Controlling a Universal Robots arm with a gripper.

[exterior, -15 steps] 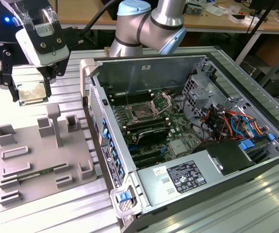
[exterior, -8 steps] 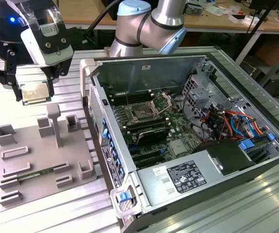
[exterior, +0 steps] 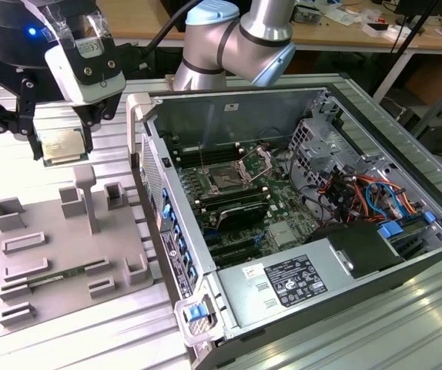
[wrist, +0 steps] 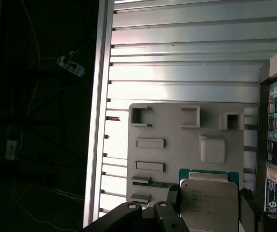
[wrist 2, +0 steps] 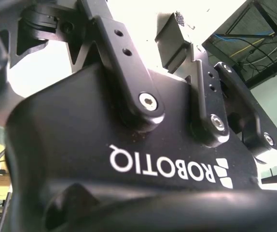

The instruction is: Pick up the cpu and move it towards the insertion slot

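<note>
The cpu (exterior: 61,144) is a flat square chip with a silvery top and a thin green rim. It hangs in the air at the exterior view's upper left, above the grey fixture plate (exterior: 51,308). My gripper (exterior: 61,148) is shut on it, one black finger on each side. In the first wrist view the cpu (wrist: 208,200) sits between the fingers (wrist: 172,199), over the fixture plate (wrist: 177,145). The insertion slot (exterior: 226,179), a square socket with a dark centre and a raised metal frame, lies inside the open computer case, to the exterior view's right of the gripper.
The open computer case (exterior: 344,266) fills the exterior view's right half, and its near wall (exterior: 145,154) stands between gripper and socket. Upright posts (exterior: 88,196) rise from the fixture plate below the gripper. Cables and a power supply (exterior: 282,281) crowd the case. The table is ribbed aluminium (exterior: 406,324).
</note>
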